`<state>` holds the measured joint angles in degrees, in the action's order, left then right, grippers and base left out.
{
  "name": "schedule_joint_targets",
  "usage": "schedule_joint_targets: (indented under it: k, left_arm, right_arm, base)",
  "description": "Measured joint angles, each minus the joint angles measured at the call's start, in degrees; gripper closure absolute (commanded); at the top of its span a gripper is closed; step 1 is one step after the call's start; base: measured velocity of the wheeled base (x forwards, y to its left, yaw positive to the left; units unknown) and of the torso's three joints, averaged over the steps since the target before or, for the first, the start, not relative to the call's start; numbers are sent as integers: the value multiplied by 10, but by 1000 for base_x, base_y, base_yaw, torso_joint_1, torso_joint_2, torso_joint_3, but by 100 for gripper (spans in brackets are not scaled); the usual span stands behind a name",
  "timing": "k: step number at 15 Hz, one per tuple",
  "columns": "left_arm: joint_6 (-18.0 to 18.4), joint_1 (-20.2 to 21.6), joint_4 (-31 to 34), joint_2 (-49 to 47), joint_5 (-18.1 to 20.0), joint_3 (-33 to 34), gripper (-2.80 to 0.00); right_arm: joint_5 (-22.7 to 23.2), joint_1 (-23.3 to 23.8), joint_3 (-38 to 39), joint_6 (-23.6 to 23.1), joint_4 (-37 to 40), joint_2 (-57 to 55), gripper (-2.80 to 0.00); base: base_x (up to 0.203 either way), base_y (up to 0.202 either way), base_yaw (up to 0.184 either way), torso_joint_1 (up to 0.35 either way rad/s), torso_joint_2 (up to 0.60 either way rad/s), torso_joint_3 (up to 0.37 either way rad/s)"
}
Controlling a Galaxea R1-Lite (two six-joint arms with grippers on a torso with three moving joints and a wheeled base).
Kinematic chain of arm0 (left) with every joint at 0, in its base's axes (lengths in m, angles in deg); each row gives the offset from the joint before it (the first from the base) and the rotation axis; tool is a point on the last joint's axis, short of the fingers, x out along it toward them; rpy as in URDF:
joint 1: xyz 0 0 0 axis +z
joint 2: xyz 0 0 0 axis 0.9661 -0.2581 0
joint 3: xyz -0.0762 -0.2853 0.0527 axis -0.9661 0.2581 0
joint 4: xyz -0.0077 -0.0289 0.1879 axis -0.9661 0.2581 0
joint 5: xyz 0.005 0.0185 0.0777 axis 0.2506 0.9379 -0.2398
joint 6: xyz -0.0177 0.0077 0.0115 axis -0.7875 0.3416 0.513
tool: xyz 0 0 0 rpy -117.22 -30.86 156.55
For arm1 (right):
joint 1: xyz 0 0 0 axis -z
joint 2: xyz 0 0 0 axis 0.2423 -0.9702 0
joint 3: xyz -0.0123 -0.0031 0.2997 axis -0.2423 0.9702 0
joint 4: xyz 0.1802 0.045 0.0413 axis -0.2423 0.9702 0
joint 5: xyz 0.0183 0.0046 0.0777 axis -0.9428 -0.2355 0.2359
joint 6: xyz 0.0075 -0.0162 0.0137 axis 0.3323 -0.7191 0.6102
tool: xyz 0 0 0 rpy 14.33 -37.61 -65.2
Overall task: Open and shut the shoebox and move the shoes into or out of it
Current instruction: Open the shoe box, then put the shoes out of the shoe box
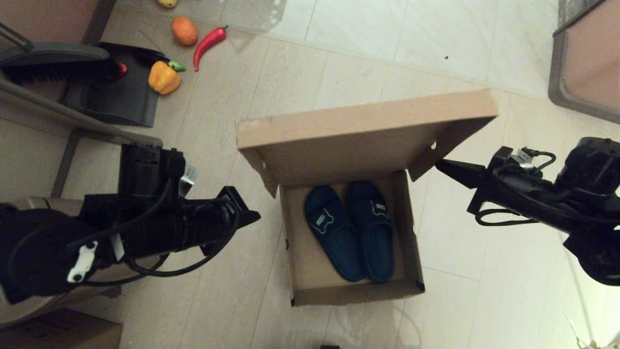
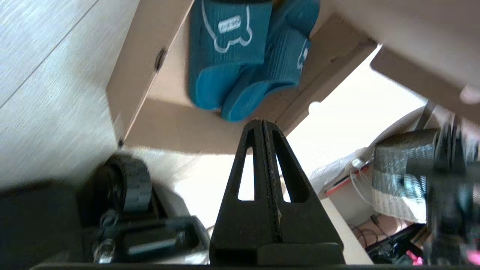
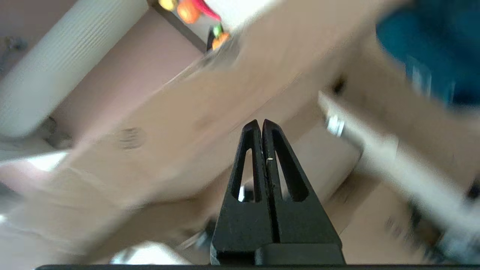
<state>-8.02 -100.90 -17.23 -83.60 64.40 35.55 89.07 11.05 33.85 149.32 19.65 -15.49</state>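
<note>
The brown cardboard shoebox [image 1: 298, 261] sits on the floor with its lid [image 1: 358, 123] raised at the back edge. Both dark teal shoes [image 1: 351, 230] lie side by side inside, bear patches up; they also show in the left wrist view as the shoes [image 2: 240, 56]. My right gripper [image 1: 438, 165] is shut, its tip just under the lid's right side flap, touching or nearly touching it. From its wrist camera the right gripper [image 3: 261, 122] has the blurred cardboard lid [image 3: 180, 123] close ahead. My left gripper [image 1: 254, 215] is shut and empty, left of the box; the left gripper [image 2: 263, 120] points at the box.
A black dustpan [image 1: 116, 92] and brush [image 1: 53, 60] lie at the far left with toy vegetables: an orange pepper [image 1: 164, 77], a red chilli [image 1: 207, 43], an orange fruit [image 1: 184, 30]. A darker carton [image 1: 58, 332] sits at the near left. Furniture [image 1: 586, 58] stands at the far right.
</note>
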Motion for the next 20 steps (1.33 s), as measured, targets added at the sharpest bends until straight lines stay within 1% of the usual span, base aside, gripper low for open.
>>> schedule_joint_targets:
  k: [2,4,6,8,9,11,12,14,15,16,17,18,20]
  left_arm:
    - [1,0,13,19,-3,9,0]
    - [4,-1,15,34,-21,24,0]
    - [5,0,14,46,-33,36,0]
    - [6,4,15,55,-40,44,0]
    - [9,8,15,60,-45,47,0]
    - [14,29,15,67,-47,51,0]
    - [16,45,15,71,-49,53,0]
    - [26,92,18,82,-63,61,0]
    - [31,126,20,90,-69,67,0]
    - [34,164,21,99,-74,75,0]
    - [40,208,21,111,-78,87,0]
    - [49,251,21,127,-83,106,0]
    - [86,311,22,172,-89,163,0]
  right_arm:
    - [-18,0,-27,-59,-20,-35,0]
    - [-21,-2,-14,-115,-23,-35,0]
    - [-23,-11,36,-197,-21,-17,0]
    - [-33,-27,99,-294,-6,6,0]
    - [-53,-41,128,-348,14,24,0]
    - [-125,-73,163,-446,76,63,0]
    - [-160,-85,171,-494,114,80,0]
    - [-195,-95,178,-589,177,101,0]
    - [-208,-102,178,-638,208,107,0]
    - [-224,-112,178,-674,231,110,0]
    - [-243,-129,176,-695,242,111,0]
    - [-267,-151,174,-701,252,110,0]
    - [-326,-201,167,-707,277,97,0]
  base:
    - [0,0,0,0,0,0]
    - [0,0,0,0,0,0]
    - [0,0,0,0,0,0]
    - [0,0,0,0,0,0]
    - [0,0,0,0,0,0]
    - [0,0,0,0,0,0]
    - [0,0,0,0,0,0]
    - [0,0,0,0,0,0]
    - [0,0,0,0,0,0]
    - [0,0,0,0,0,0]
    - [0,0,0,0,0,0]
    - [0,0,0,0,0,0]
    - [0,0,0,0,0,0]
